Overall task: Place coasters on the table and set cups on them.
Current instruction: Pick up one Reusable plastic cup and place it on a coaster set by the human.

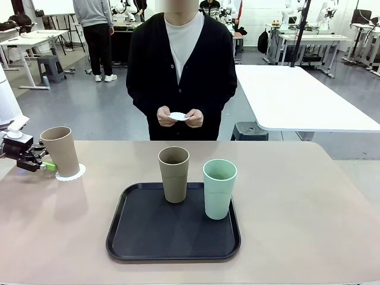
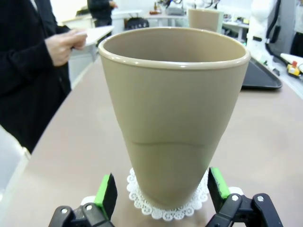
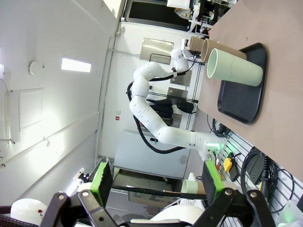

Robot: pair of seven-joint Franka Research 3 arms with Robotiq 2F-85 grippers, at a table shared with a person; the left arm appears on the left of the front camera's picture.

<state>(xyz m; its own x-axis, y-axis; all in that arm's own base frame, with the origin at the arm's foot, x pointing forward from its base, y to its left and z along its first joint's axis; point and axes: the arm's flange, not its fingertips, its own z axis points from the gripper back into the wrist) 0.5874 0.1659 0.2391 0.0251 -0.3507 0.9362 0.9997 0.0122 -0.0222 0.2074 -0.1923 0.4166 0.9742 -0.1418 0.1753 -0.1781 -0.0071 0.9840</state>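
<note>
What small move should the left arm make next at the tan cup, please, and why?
Probably draw the left gripper straight back. The tan cup already stands upright on its coaster, and the open green pads flank it without touching, so retreating should leave it undisturbed.

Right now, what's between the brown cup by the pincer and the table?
A white lacy coaster lies under that cup, flat on the table; the left wrist view shows it.
</note>
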